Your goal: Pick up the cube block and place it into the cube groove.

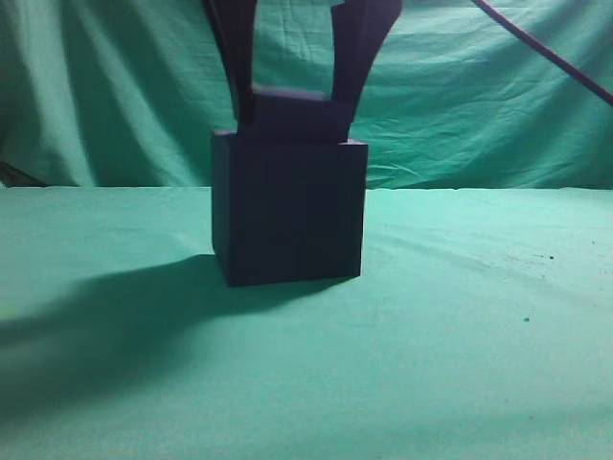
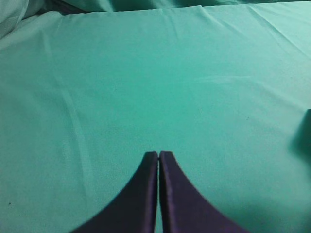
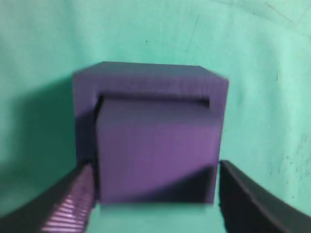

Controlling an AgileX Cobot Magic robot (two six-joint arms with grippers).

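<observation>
The large dark box (image 1: 292,211) stands mid-table on the green cloth. The cube block (image 1: 295,117) sits in the cube groove in its top and pokes a little above the rim. In the right wrist view the cube block's purple face (image 3: 155,145) fills the cube groove (image 3: 155,100) of the box (image 3: 146,77). My right gripper (image 3: 155,167) straddles the block, open, with a thin gap at each finger; from outside it (image 1: 293,96) comes down from above. My left gripper (image 2: 159,154) is shut and empty over bare cloth.
Green cloth (image 1: 460,364) covers the table and hangs as a backdrop. A dark cable (image 1: 546,48) crosses the top right. A dark shape (image 2: 307,131) shows at the right edge of the left wrist view.
</observation>
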